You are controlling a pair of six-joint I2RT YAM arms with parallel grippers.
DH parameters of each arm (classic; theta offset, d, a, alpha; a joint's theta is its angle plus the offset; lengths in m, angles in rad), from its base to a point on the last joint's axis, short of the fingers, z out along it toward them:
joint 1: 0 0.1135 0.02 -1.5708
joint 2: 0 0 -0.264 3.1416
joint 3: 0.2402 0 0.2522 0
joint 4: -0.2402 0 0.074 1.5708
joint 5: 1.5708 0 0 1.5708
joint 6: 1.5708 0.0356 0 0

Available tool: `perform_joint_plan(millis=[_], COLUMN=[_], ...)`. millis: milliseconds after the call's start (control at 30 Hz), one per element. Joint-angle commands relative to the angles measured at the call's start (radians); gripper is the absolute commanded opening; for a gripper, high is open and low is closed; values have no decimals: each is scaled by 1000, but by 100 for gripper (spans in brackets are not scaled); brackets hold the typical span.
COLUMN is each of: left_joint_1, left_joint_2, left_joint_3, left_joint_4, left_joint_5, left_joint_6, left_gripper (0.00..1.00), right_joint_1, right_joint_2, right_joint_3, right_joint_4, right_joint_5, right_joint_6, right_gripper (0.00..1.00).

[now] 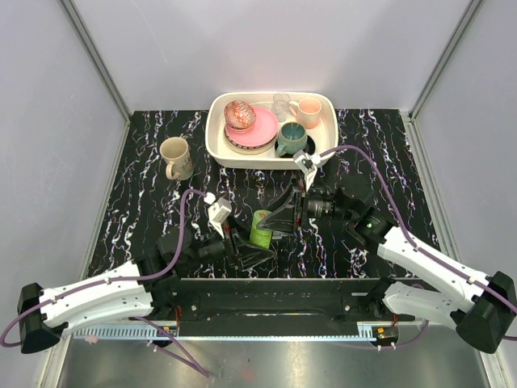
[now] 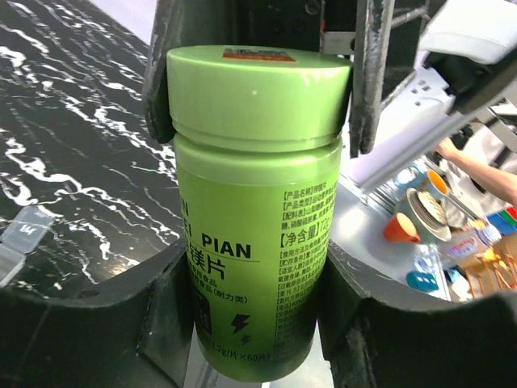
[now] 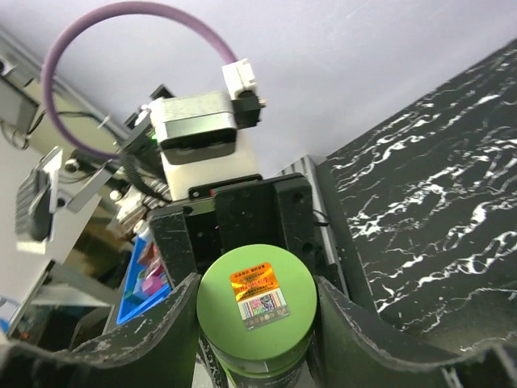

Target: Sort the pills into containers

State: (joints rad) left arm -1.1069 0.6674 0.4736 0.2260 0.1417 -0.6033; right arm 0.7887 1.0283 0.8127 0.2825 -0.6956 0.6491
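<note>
Green bottle (image 2: pixel 254 242) fills both wrist views, held near the middle of the tabletop (image 1: pixel 380 162), closer to the near edge. Left gripper (image 2: pixel 254 319) is clamped on the bottle's body, fingers pressed to both sides. Right gripper (image 3: pixel 255 291) is closed on the cap (image 3: pixel 255 311), one finger on each side.

Containers (image 2: pixel 14 242): clear plastic compartments on the table at the left edge of the left wrist view, partly cut off, apart from the bottle and both grippers. Can't make them out from the top camera. Pills can't be made out in any view.

White tray (image 1: pixel 216 137) of dishes sits at the far edge, centre. Beige mug (image 1: pixel 174 156) stands left of it, toward the far-left corner.
</note>
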Motion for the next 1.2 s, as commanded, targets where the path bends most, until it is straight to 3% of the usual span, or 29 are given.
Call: perform_joint_plan(millis=[0,233,433,467,500,533,667,967,1100,1167], left_joint_1=[4,4,4,4,2,4,4,4,4,4], left_joint_2=[-23,-42,-54,-54,-54,-52,-51,-34,-35,-34], left_joint_3=[-6,25,26,26,28,26,34,86,108,123], left_joint_4=[171,142,133,127,124,118,60,-46,-117,-163], left_joint_5=[143,242,265,262,254,248,216,139,15,-29], left_joint_6=[-15,11,17,17,19,20,39,80,97,102], left_gripper=[0,0,0,0,0,0,0,0,0,0], right_joint_1=[7,10,9,9,9,9,9,9,9,9], right_joint_2=[-23,-53,-76,-79,-79,-79,-83,-91,-82,-76], right_joint_3=[6,36,42,42,42,42,49,154,168,154], right_joint_4=[132,72,55,58,61,61,14,-276,-402,-405], right_joint_5=[-214,-304,-295,-288,-266,-254,-164,223,466,504], right_joint_6=[-26,-69,-66,-60,-43,-34,-6,-29,26,68], right_gripper=[0,0,0,7,26,61,83,88,87,87])
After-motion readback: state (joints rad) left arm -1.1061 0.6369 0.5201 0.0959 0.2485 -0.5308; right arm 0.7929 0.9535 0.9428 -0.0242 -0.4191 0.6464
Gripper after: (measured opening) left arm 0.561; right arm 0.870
